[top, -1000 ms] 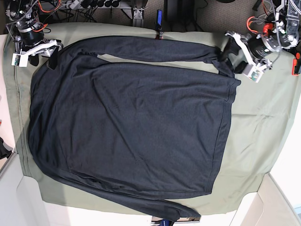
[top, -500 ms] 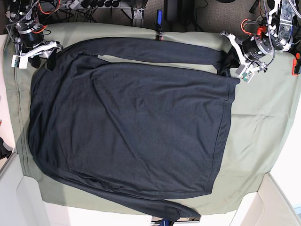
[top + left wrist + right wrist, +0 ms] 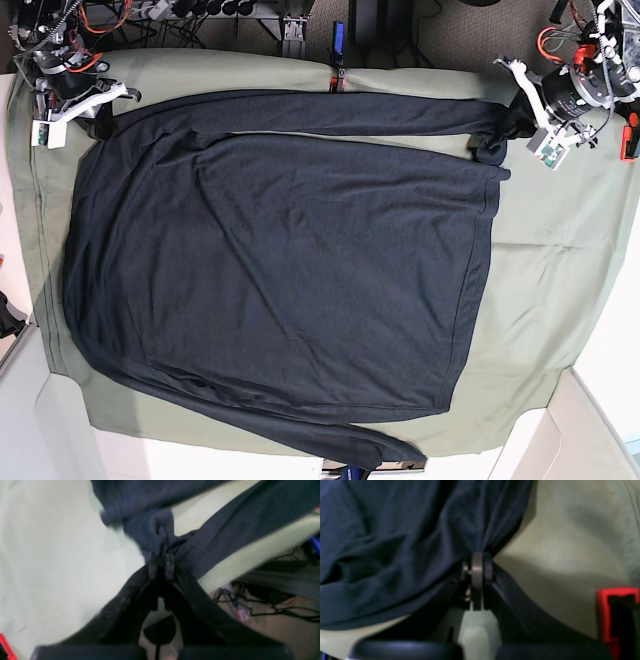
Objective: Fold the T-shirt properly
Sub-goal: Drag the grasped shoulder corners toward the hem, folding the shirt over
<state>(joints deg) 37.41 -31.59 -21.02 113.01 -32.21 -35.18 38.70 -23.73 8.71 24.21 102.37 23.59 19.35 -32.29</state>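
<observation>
Along the far edge, the T-shirt (image 3: pixel 280 270) has been stretched taut between the clamped left gripper (image 3: pixel 161 563) and right gripper (image 3: pixel 477 565), so a clean fold looks ready.

The top picture is bright and even, with soft light and only faint shadows. Both wrist pictures are blurry. The T-shirt (image 3: pixel 155 527) looks smeared there, and the green cloth (image 3: pixel 50 555) looks washed out. A dark shadow falls beside the right gripper (image 3: pixel 477 562).
</observation>
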